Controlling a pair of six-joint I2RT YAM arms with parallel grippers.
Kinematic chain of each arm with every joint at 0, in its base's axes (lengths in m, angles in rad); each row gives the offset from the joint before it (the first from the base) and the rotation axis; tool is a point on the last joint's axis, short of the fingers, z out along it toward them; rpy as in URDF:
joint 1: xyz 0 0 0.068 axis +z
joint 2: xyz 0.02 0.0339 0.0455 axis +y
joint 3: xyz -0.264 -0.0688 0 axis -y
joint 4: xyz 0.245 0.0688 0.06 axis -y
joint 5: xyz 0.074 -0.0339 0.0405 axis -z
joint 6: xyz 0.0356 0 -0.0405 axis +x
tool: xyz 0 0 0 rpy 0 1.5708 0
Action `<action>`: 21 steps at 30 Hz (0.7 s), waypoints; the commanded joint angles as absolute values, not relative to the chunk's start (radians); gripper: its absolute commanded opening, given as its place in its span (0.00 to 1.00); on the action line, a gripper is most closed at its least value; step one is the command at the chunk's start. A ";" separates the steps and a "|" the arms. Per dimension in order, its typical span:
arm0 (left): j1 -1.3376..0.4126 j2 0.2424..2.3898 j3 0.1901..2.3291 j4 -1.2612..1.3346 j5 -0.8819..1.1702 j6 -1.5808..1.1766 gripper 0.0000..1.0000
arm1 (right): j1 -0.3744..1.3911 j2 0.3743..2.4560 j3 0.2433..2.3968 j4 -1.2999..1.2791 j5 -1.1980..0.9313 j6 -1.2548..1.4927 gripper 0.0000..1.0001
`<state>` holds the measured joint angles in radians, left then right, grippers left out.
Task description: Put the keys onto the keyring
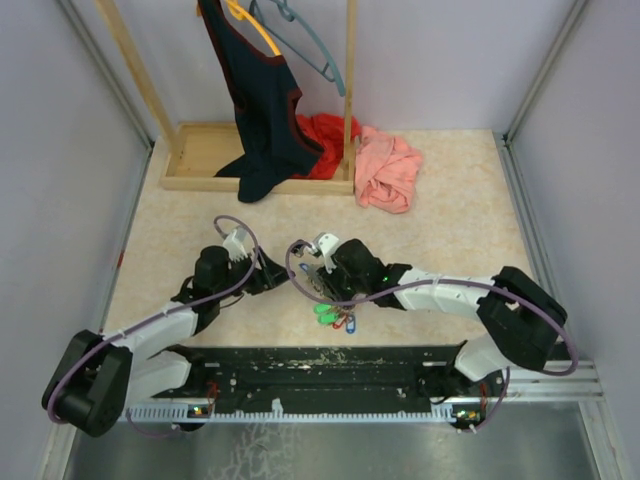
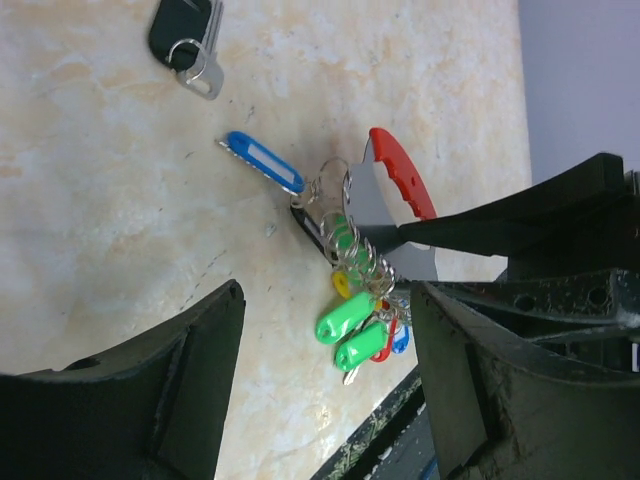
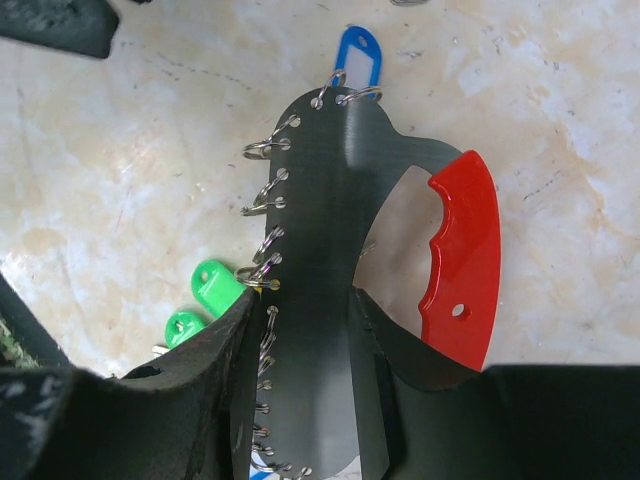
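Keyring, flat grey metal loop with red plastic grip point(image 3: 340, 200), sits clamped in right gripper point(image 3: 305, 315), likely steadied so left gripper point(image 2: 325, 310), fingers apart and empty, can work the blue plastic-tagged key point(image 2: 262, 163) at its tip.

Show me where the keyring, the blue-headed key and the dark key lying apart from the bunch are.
keyring point(image 3: 465, 260), right wrist view, on its red curved part.
blue-headed key point(image 2: 265, 163), left wrist view, middle of the blue head.
dark key point(image 2: 180, 28), left wrist view, on the dark head.
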<state>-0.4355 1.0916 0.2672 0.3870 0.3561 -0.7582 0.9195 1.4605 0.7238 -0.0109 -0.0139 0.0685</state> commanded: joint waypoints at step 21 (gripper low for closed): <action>-0.361 1.215 0.505 0.365 0.690 -0.601 0.61 | 0.914 1.304 0.726 0.021 -0.253 -0.450 0.00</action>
<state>-0.3683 1.1595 0.4492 0.3424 0.5869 -0.6453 0.9195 1.3155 0.7113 -0.0170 -0.1635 -0.3180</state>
